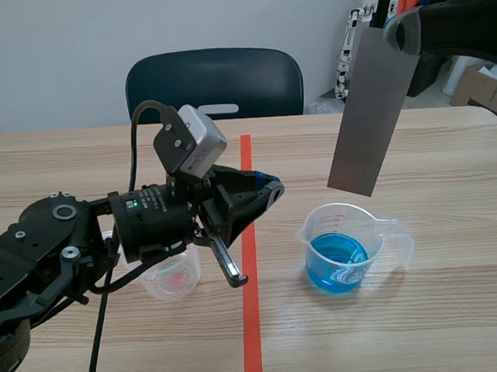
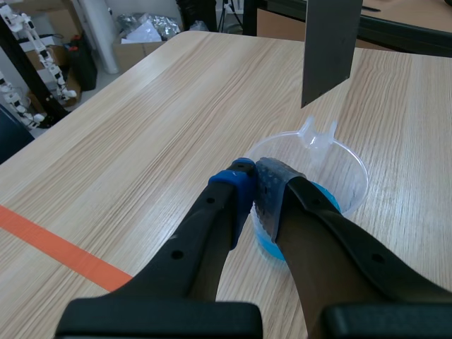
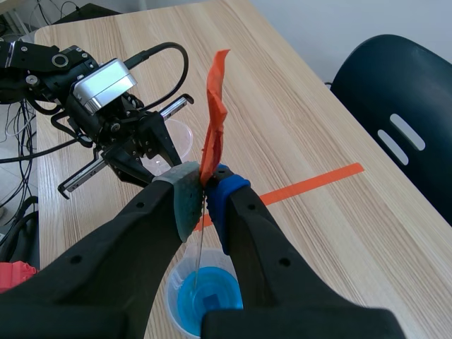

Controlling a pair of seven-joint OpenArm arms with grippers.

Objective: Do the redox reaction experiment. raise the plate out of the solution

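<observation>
Right gripper (image 3: 205, 189) pinches the plate (image 1: 369, 111), clear above the beaker (image 1: 342, 218); a slip would splash solution (image 1: 338, 265). Left gripper (image 2: 254, 173), clenched empty, sits beside it.

plate (image 1: 370, 111) above beaker (image 1: 349, 247), cup (image 1: 174, 279) left of beaker

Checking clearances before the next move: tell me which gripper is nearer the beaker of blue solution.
Left. The left gripper, shut, sits just beside the beaker; the right gripper is high above it, holding the plate.
</observation>
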